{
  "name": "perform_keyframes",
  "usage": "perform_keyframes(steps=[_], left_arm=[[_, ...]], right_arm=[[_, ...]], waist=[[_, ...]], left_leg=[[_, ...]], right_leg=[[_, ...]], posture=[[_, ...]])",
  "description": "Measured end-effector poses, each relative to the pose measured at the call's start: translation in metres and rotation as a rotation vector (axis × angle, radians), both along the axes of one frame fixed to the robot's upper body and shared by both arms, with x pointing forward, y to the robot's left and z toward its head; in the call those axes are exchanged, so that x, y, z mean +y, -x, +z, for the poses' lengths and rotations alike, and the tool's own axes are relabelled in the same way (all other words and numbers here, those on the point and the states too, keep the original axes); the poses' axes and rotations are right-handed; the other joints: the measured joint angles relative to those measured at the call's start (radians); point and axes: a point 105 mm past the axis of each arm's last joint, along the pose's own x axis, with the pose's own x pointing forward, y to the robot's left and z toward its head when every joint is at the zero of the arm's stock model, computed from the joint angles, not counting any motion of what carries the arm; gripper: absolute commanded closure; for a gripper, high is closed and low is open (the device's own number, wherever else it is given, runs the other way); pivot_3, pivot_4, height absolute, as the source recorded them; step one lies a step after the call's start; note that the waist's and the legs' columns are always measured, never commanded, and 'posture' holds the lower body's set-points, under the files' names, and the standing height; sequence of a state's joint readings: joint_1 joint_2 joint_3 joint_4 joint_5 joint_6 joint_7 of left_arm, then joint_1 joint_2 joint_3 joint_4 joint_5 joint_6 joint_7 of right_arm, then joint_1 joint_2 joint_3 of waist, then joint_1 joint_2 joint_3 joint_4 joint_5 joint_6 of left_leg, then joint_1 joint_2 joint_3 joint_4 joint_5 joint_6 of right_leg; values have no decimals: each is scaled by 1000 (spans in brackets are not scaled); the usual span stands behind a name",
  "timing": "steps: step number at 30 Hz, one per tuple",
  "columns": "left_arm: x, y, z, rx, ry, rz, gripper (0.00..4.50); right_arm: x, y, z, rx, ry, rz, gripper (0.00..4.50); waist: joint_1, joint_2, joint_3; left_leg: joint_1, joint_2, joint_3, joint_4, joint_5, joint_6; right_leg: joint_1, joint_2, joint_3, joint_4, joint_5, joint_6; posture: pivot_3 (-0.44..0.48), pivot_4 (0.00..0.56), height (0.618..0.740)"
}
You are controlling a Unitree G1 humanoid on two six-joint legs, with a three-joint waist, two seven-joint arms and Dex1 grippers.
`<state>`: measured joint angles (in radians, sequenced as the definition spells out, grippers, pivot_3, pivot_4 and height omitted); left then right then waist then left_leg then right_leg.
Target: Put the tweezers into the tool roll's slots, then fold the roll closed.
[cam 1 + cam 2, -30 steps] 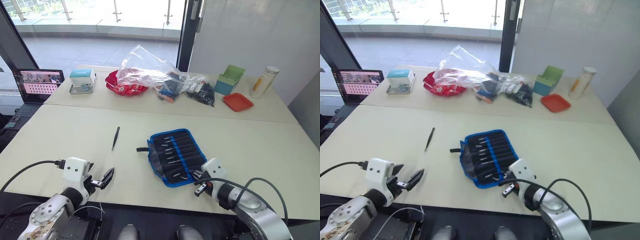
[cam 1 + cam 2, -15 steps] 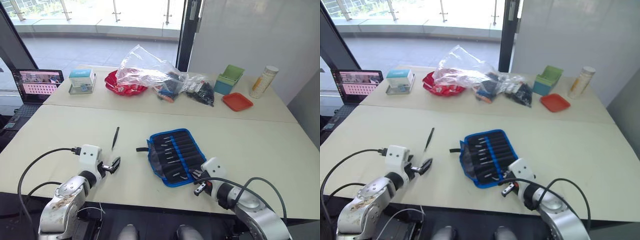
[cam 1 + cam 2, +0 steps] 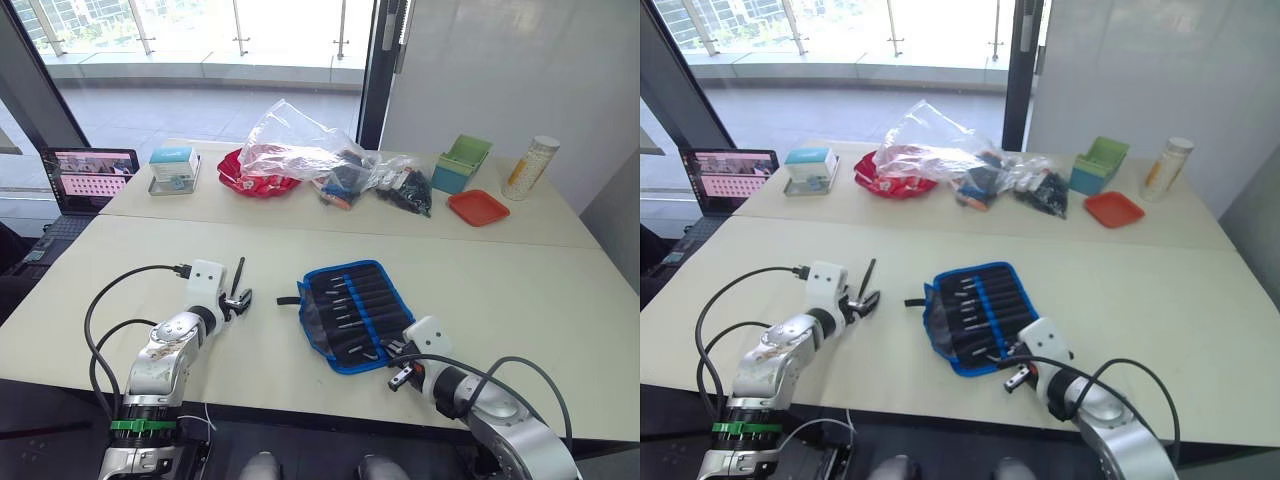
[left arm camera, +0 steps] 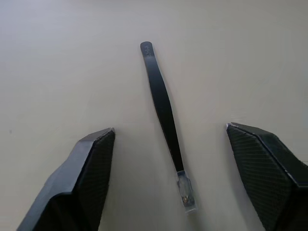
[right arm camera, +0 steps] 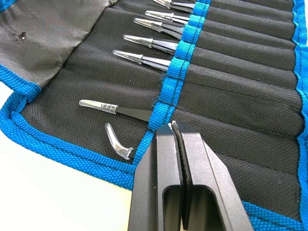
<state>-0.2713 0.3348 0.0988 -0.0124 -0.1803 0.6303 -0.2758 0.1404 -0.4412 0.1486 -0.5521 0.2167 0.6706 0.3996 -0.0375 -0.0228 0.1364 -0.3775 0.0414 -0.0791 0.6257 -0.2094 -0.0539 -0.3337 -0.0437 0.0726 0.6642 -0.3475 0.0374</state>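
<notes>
Beige bench [image 3: 520,290] | left claw [image 4: 168,159] wide open, straddling loose tweezer [image 4: 163,113] | right claw [image 5: 177,183] closed, empty, over open tool roll [image 3: 350,312] slots [image 5: 240,96]

left arm [image 3: 165,350]: silver-grey metal shell, scuffed, with a green band low down
left wrist [image 3: 207,281]: white boxy block, black cable looping from it
left gripper [image 4: 168,159]: two black fingers [image 4: 89,163] with cross-hatched pads
right arm [image 3: 500,415]: smooth silver-grey, black cables curving over it
right gripper [image 5: 174,139]: two flat black fingers, white block behind
</notes>
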Motion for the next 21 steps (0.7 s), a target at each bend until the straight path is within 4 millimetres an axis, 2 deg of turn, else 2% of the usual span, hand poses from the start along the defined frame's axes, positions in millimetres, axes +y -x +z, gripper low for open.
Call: perform_keyframes(steps=[8, 13, 21], left_arm=[[-1, 6, -1, 0, 14, 23, 4372], [-3, 4, 3, -6, 17, 19, 4476], [5, -6, 16, -8, -9, -5, 4476]], right_arm=[[0, 1, 0, 0, 2, -7, 4500], [0, 1, 0, 0, 2, -7, 4500], [1, 1, 2, -5, -4, -5, 4500]], waist=[[1, 0, 0], [1, 0, 0], [0, -5, 4]], left_leg=[[0, -1, 0, 0, 0, 0], [0, -1, 0, -1, 0, 0], [-4, 0, -1, -1, 0, 0]], right_leg=[[0, -1, 0, -1, 0, 0], [0, -1, 0, -1, 0, 0], [-3, 0, -1, -1, 0, 1]], posture=[[0, 150, 723], [0, 150, 723], [0, 150, 723]])
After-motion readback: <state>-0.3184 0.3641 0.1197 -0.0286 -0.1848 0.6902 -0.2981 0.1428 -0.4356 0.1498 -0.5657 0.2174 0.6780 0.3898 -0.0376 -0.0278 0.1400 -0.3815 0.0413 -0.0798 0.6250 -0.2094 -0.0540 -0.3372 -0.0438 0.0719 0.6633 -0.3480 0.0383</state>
